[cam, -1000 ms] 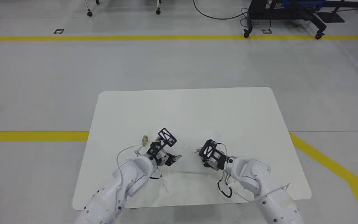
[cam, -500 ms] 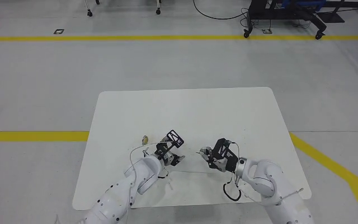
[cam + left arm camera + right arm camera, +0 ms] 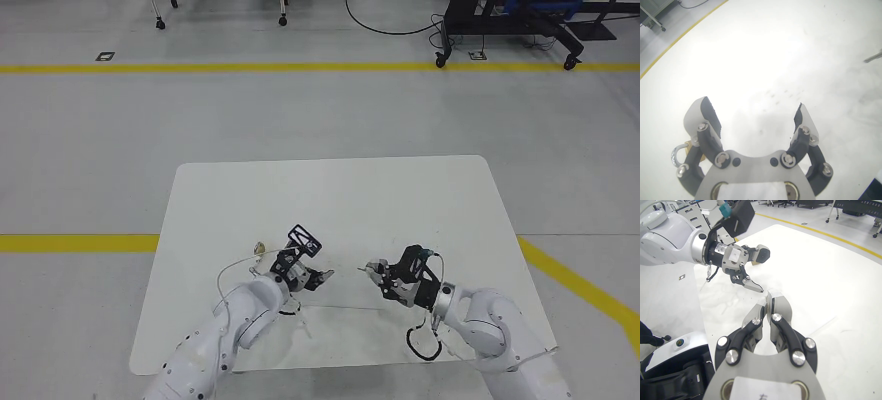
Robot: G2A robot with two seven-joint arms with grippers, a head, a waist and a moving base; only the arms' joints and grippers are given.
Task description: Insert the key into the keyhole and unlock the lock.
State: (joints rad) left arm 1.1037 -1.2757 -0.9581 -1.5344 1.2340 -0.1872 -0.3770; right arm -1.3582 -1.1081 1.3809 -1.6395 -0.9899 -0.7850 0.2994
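**Clerk:** Count, please.

**Checker:** Worktop (image 3: 330, 190), white: one. Lock (image 3: 258, 247), brass body with a steel shackle (image 3: 675, 155): one. Key (image 3: 873, 57), grey metal: one. Grippers: two, a left gripper (image 3: 752, 101) and a right gripper (image 3: 767, 298).

**Clerk:** Location of the lock?

**Checker:** It lies on the worktop toward the left side of the near half. It is just beside the left gripper, level with the base of one finger and outside the gap between the two. Nothing grips it. Whether the shackle is latched cannot be told.

**Clerk:** Left gripper, condition of the fingers?

**Checker:** The fingers (image 3: 710, 115) are spread wide, with the dark ribbed pads facing each other across bare worktop. Nothing is between them. The linkage at the base does not touch the lock.

**Clerk:** Right gripper?

**Checker:** The fingers (image 3: 779, 306) are drawn together at the tips and pinch the key. From its own wrist camera the key is hardly to be made out between the pads. From above and from the left wrist camera a thin grey blade sticks out past the tips toward the left gripper.

**Clerk:** Position of the two grippers?

**Checker:** Both are over the near half of the worktop, facing each other and near but apart. The key's tip points at the left gripper without touching it. The key is well apart from the lock, which sits on the far side of the left gripper from it.
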